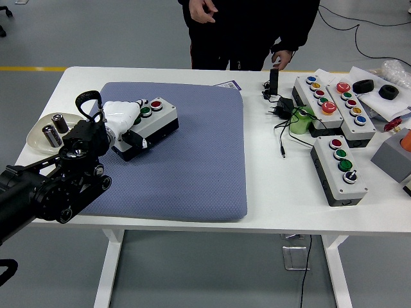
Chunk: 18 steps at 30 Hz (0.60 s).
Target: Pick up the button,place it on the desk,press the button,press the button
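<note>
A small white button box (pixel 157 120) with a red button (pixel 156 104) and a green button (pixel 146 110) is over the left part of the blue-grey mat (pixel 186 160). My left hand (pixel 130 123), in a white cover, is shut on the box's left end and holds it slightly tilted. I cannot tell whether the box touches the mat. My black left arm (pixel 51 186) comes in from the lower left. My right arm is out of view.
Three more button boxes (pixel 339 170) (pixel 318 101) (pixel 352 110) stand at the right, with a green cup (pixel 300 122), a charger and cables (pixel 280 108). A plate with batteries (pixel 40 136) lies at the left edge. A person in black stands at the far side, one hand (pixel 280 61) near a black upright object (pixel 273 80).
</note>
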{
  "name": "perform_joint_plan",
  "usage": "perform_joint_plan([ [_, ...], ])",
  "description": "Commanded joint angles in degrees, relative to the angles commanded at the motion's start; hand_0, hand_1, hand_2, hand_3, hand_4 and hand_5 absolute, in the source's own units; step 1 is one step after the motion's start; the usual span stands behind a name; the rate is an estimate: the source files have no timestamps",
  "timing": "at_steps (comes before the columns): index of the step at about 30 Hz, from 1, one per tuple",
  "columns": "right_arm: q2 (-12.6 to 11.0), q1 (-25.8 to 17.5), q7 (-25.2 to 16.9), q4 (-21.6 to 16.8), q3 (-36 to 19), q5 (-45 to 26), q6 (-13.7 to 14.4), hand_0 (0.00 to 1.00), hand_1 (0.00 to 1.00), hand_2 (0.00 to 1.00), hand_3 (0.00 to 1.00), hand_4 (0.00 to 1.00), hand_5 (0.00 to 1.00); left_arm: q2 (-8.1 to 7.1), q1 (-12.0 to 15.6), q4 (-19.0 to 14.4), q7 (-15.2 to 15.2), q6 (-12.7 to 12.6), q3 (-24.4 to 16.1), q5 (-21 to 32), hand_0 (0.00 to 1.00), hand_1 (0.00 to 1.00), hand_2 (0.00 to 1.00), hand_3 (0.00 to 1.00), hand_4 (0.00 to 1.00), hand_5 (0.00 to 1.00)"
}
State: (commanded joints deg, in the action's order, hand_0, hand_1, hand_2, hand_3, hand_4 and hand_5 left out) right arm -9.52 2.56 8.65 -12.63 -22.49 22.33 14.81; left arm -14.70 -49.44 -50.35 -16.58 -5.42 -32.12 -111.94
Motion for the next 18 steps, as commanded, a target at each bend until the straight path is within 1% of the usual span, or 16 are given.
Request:
perform_joint_plan([
  [4, 0.0, 0.0, 0.0, 0.0, 0.1, 0.0, 0.0, 0.783, 0.750, 0.761, 0.606, 0.226, 0.170, -1.57, -0.4, -0.5, 7.8, -2.1, 1.9, 1.0, 0.232, 0.223, 0.246, 0.704, 0.648, 0.002],
  [5, 0.0, 0.0, 0.0, 0.0, 0.1, 0.0, 0.0, 0.783, 0.750, 0.761, 0.606, 0.226, 0.170, -1.77, -0.5, -0.4, 9.4, -2.2, 2.1, 1.6, 0.232, 0.223, 0.246, 0.704, 0.648, 0.002],
  [8, 0.0, 0.0, 0.0, 0.0, 0.2, -0.1, 0.0, 0.782, 0.750, 0.761, 0.605, 0.226, 0.169, -2.36, -0.5, 0.5, 15.4, -3.2, 2.6, 4.6, 0.243, 0.235, 0.255, 0.703, 0.644, 0.002],
  [11, 0.1, 0.1, 0.0, 0.0, 0.4, -0.3, 0.0, 0.782, 0.750, 0.761, 0.605, 0.226, 0.169, -3.36, -0.5, 0.2, 21.1, -5.1, 3.6, 7.2, 0.243, 0.235, 0.255, 0.703, 0.644, 0.002],
  [12, 0.1, 0.2, 0.0, 0.1, 0.5, -0.4, 0.0, 0.782, 0.751, 0.761, 0.605, 0.226, 0.169, -3.71, -0.5, -0.1, 22.7, -5.6, 4.1, 7.6, 0.255, 0.245, 0.261, 0.697, 0.643, 0.002],
  [15, 0.1, 0.2, 0.0, 0.1, 0.6, -0.4, 0.0, 0.782, 0.751, 0.761, 0.605, 0.226, 0.169, -5.51, -0.6, -1.4, 26.4, -7.9, 6.5, 8.3, 0.255, 0.245, 0.261, 0.697, 0.643, 0.002],
  [18, 0.1, 0.2, 0.0, 0.1, 0.6, -0.5, 0.0, 0.782, 0.751, 0.761, 0.605, 0.226, 0.169, -7.50, -0.7, -2.5, 29.1, -10.5, 8.9, 8.0, 0.257, 0.247, 0.260, 0.693, 0.657, 0.002],
])
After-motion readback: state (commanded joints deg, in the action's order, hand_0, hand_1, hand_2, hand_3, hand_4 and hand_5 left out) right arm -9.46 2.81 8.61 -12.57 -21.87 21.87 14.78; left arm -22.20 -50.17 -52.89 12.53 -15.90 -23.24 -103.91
